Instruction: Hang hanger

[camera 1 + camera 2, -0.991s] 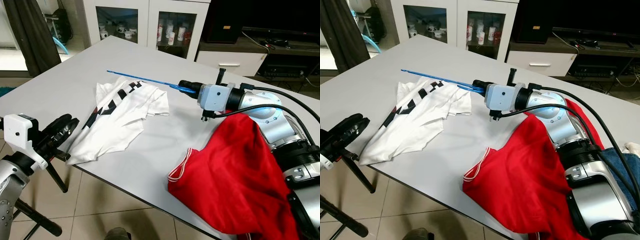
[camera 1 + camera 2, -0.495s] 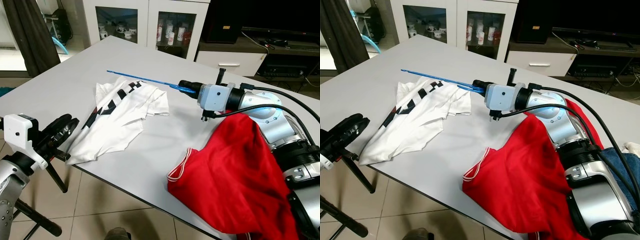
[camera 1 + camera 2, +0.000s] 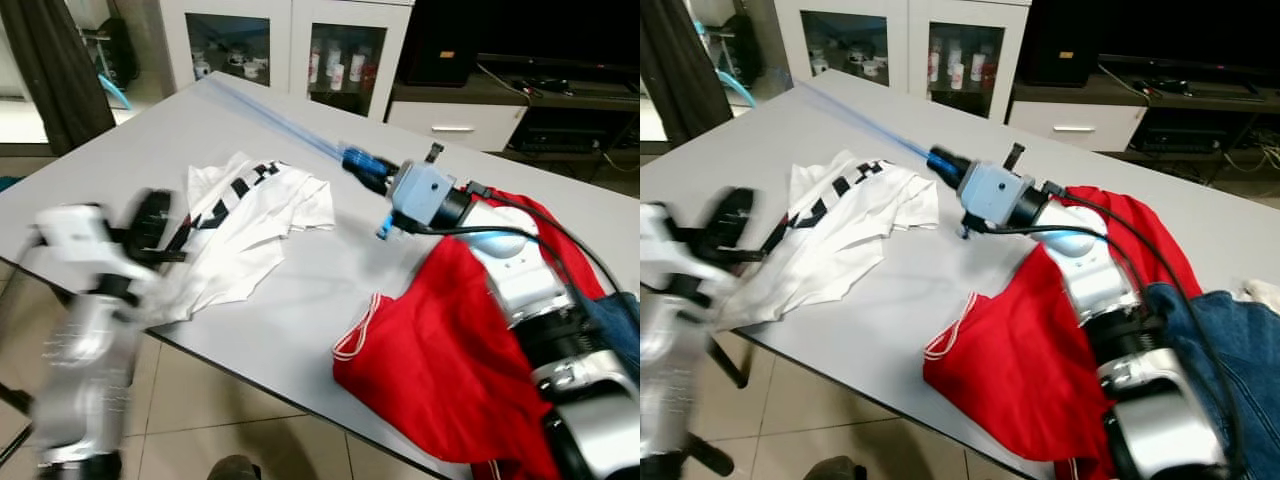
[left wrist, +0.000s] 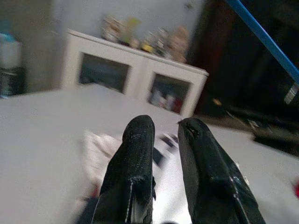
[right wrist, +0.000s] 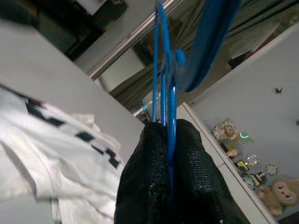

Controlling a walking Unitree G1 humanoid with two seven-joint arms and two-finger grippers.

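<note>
White tee (image 3: 245, 225), red top (image 3: 450, 370), jeans (image 3: 1230, 350).

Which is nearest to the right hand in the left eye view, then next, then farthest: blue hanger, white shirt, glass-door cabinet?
1. Blue hanger: clamped in the right hand.
2. White shirt: on the table, toward the robot's left of that hand.
3. Glass-door cabinet: beyond the table's far edge.
</note>
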